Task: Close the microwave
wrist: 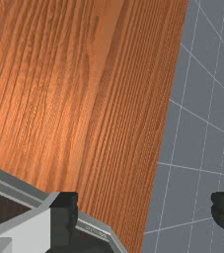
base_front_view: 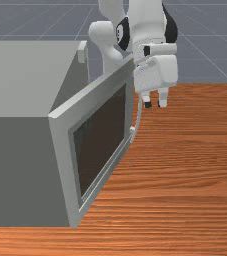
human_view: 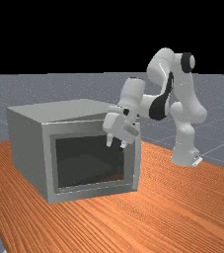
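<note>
End effector [base_front_view: 155, 104] is open wide & pointing down, near the free-edge side of the door [base_front_view: 62, 150] of the microwave [base_front_view: 20, 80]; can't tell if it's touching. Door's partly open: hinged edge against the microwave's body, free edge swung out w/ a gap btwn it & the body. Handle [base_front_view: 139, 117] is at that free edge, dark window [base_front_view: 102, 142] mid-door. Microwave sits upright on the desk [base_front_view: 185, 175]; arm base [human_view: 185, 155] is well apart from it, to the far view's right.
</note>
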Robot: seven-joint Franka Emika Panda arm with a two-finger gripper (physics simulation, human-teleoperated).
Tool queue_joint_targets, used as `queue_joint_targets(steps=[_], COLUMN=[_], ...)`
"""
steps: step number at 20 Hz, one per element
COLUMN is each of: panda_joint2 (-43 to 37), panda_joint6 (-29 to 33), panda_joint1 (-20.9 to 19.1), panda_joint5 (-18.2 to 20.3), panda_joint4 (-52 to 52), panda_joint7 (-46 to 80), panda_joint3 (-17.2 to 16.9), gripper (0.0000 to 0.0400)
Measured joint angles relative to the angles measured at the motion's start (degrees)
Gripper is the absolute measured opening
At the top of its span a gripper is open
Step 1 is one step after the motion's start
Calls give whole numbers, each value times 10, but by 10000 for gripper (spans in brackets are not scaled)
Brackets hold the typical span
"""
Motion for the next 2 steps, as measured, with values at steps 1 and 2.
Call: queue_joint_targets(steps=[1, 2], panda_joint2=[-10, -15], panda_joint6=[27, 57], panda_joint1=[-48, 2], panda_joint5=[50, -72], panda_joint4=[-13, -12], panda_joint7=[-47, 47], panda_joint3=[2, -103], gripper=[400, 400])
